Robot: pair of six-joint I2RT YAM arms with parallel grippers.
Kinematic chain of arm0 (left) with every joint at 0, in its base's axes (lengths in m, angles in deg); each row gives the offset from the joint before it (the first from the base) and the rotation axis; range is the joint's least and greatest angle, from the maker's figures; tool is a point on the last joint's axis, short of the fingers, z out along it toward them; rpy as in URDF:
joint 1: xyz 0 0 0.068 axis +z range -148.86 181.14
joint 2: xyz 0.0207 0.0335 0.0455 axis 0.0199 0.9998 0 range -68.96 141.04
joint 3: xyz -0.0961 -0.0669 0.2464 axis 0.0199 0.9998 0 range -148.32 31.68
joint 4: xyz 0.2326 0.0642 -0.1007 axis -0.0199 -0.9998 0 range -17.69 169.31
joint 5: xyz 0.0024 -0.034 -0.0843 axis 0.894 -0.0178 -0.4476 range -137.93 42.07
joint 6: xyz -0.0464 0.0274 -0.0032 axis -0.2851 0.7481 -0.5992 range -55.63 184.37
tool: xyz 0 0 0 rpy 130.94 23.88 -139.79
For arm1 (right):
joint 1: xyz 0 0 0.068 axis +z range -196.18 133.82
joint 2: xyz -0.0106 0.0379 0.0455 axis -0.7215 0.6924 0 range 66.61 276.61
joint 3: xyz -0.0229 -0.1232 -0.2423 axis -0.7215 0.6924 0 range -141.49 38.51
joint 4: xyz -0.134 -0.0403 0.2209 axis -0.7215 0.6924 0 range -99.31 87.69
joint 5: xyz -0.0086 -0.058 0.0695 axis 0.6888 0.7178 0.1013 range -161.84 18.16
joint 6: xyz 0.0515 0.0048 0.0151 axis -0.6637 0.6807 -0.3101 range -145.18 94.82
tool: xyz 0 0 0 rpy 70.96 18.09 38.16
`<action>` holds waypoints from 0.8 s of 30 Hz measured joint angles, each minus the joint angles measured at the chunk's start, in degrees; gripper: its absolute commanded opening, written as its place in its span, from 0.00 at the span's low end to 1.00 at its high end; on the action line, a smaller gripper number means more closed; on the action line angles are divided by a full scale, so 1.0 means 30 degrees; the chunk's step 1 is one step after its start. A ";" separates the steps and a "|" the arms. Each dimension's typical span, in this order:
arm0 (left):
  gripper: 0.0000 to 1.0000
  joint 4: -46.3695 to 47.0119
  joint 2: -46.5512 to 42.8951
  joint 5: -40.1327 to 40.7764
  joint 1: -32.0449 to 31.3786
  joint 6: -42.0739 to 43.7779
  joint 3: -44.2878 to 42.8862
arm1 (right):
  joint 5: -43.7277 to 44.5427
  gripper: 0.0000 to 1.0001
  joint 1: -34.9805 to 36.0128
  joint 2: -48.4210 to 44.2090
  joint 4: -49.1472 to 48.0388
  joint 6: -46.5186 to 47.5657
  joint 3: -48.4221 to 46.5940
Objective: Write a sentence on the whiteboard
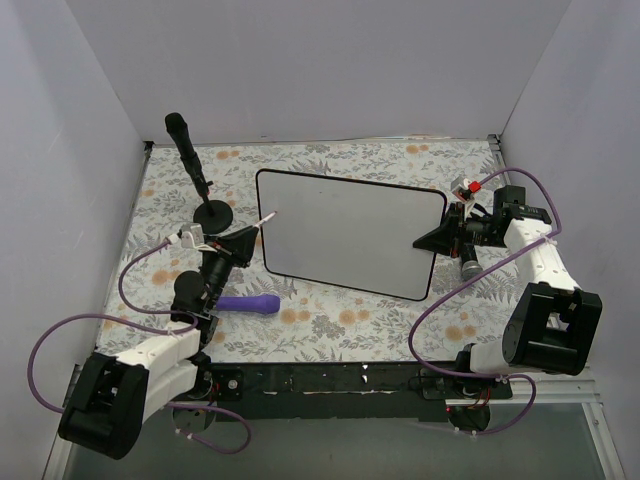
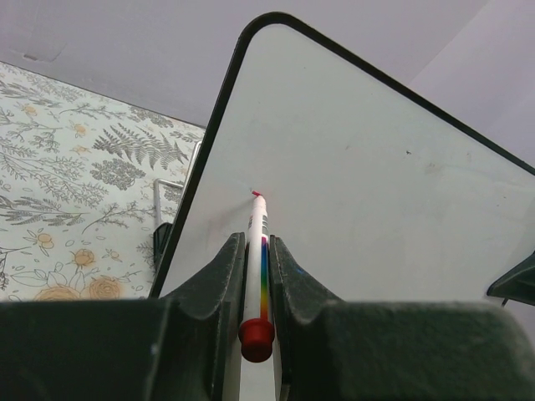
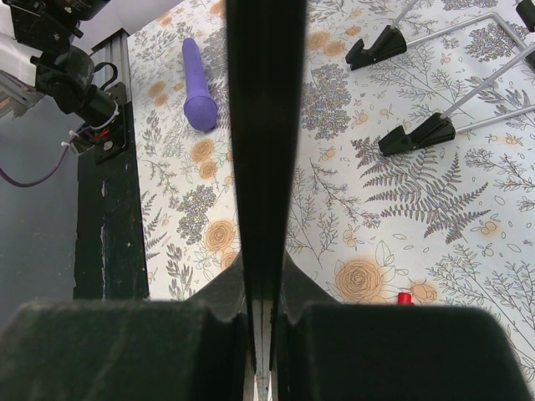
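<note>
Left wrist view is showing the left gripper (image 2: 253, 251) clamping a marker (image 2: 258, 225). Its tip is touching the whiteboard (image 2: 368, 184) near the board's upper-left corner, where a red speck (image 2: 256, 194) is showing. In the top view the board is sitting mid-frame, otherwise blank. The right gripper (image 3: 266, 276) is pinching its right edge. By my judgement, light, even tip pressure and a firm brace are mattering most, with small letters leaving room.

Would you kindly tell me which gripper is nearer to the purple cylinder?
Left. The left gripper, holding a marker against the whiteboard, sits just beyond the purple cylinder; the right gripper clamps the board's opposite edge.
</note>
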 measured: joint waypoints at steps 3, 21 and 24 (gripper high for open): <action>0.00 0.0182 0.0168 -0.0284 0.0000 -0.0153 0.0000 | 0.0000 0.01 0.0000 0.0000 0.0000 0.0007 0.0000; 0.00 -0.0087 -0.1530 -0.1122 0.0000 -0.0408 -0.0022 | 0.0000 0.01 0.0000 0.0000 -0.0015 0.0080 0.0000; 0.00 -0.0576 -0.2594 -0.0780 0.0007 -0.0080 -0.0029 | 0.0000 0.01 0.0000 0.0000 -0.0015 0.0087 0.0000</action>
